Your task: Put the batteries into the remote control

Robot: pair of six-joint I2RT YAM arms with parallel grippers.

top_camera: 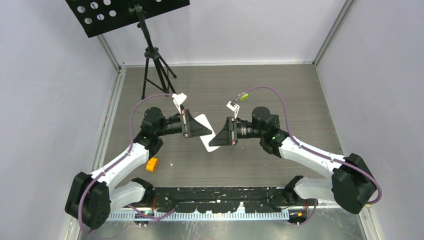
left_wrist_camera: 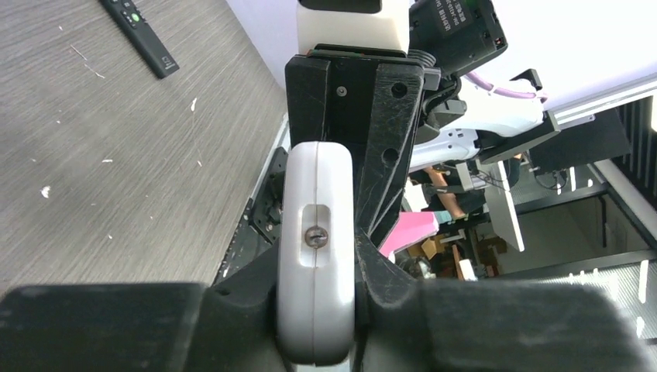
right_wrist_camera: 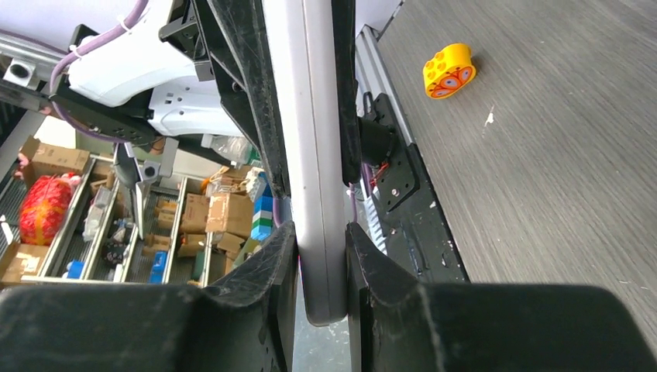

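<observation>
Left wrist view: my left end effector [left_wrist_camera: 318,310] is clamped nearly closed on one end of the white remote control [left_wrist_camera: 316,186]; its slot shows a small round metal piece [left_wrist_camera: 316,236] that I cannot confirm as a battery. My right end effector [right_wrist_camera: 321,287] pinches the opposite end edge-on, jaws narrow, so the remote hangs between both arms above the surface [top_camera: 280,90]. Outward: an orange block [top_camera: 152,164] lies on the surface near my left arm, and a black remote [left_wrist_camera: 139,35] lies flat there too.
</observation>
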